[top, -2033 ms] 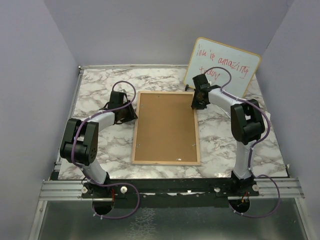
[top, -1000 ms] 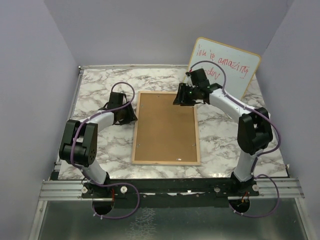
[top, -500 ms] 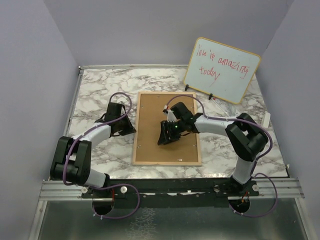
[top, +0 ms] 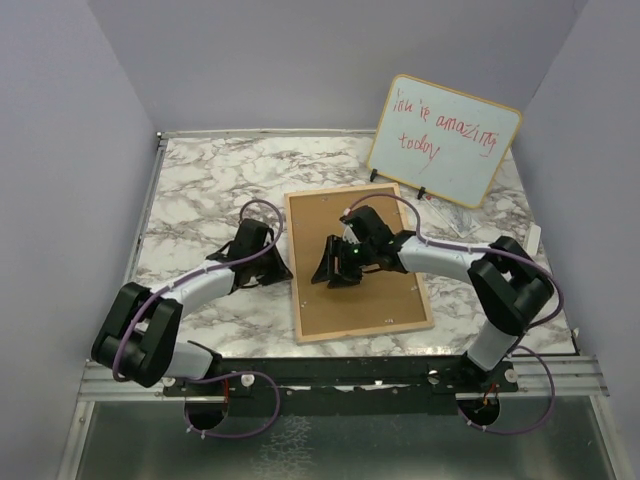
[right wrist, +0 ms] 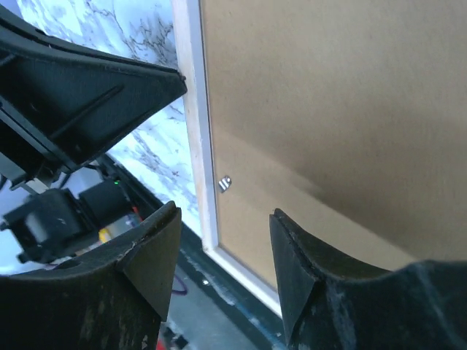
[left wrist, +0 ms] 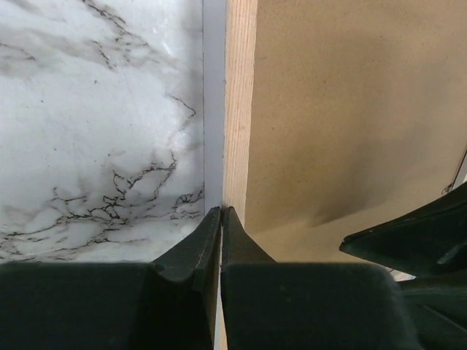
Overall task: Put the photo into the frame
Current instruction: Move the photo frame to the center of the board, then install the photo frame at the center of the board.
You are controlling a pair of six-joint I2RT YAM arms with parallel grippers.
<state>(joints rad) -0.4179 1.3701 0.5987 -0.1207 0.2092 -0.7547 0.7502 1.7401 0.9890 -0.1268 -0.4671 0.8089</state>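
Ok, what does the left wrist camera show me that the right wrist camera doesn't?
Only the left wrist view shows the left claw with its fingers closed together, tips at the outer edge of the frame, against its light wood rail. Only the right wrist view shows the right claw open above the brown backing board, plus a small metal tab beside the rail. Both show the rail, the backing board, the marble table and part of the opposite arm. The photo appears in neither.
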